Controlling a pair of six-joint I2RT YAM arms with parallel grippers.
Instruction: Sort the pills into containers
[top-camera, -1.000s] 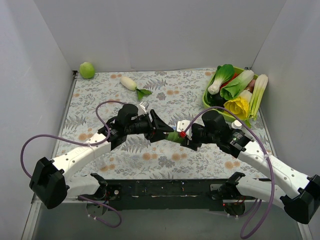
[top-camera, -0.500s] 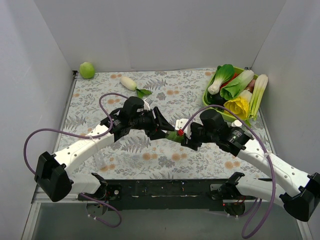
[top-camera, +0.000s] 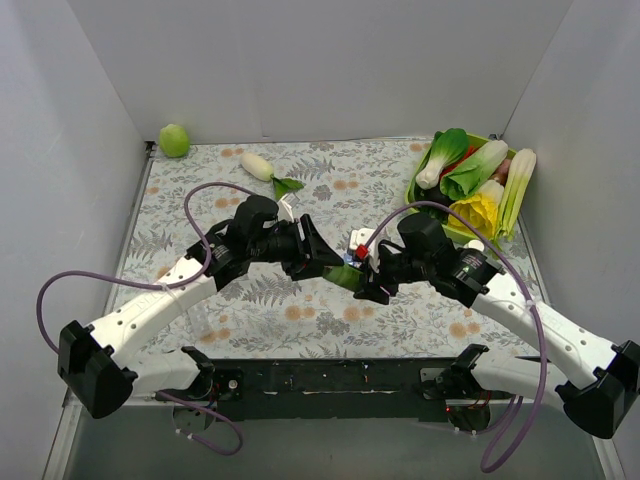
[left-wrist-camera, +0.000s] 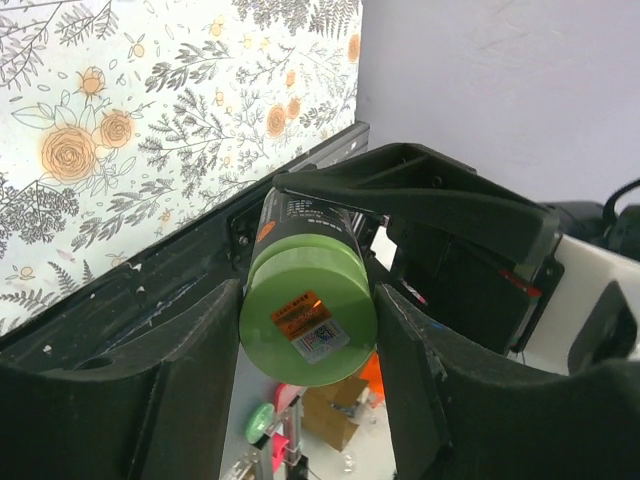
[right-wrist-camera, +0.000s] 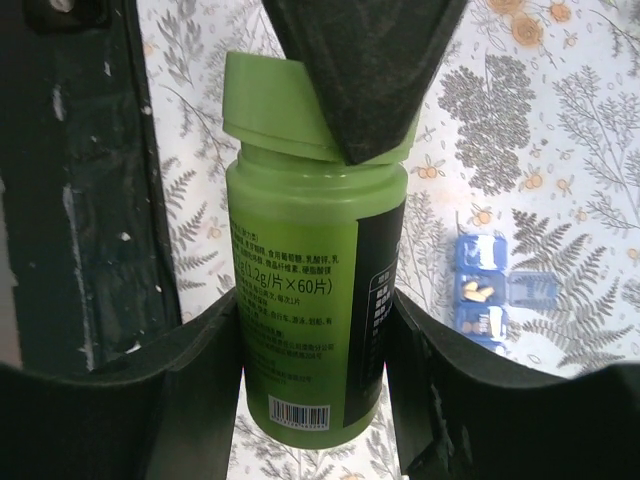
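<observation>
A green pill bottle (top-camera: 347, 277) hangs above the mat between both grippers. My right gripper (right-wrist-camera: 312, 300) is shut on its body (right-wrist-camera: 300, 300), label side up. My left gripper (left-wrist-camera: 308, 300) is shut on its green cap (left-wrist-camera: 308, 318), which sits askew on the neck in the right wrist view (right-wrist-camera: 265, 105). In the top view the left gripper (top-camera: 325, 265) and the right gripper (top-camera: 368, 283) meet at mid-table. The blue containers (right-wrist-camera: 488, 295) lie on the mat beside the bottle, with yellow pills in one compartment. They show as a blue speck in the top view (top-camera: 351, 257).
A green basket (top-camera: 412, 196) of vegetables stands at the back right. A white radish (top-camera: 258, 165) lies at the back middle and a green fruit (top-camera: 174, 140) in the back left corner. White walls close in three sides.
Both grippers stay on the bottle. The left arm swung slightly back to the left and the bottle rose a little toward the near edge. The blue containers now show behind it.
</observation>
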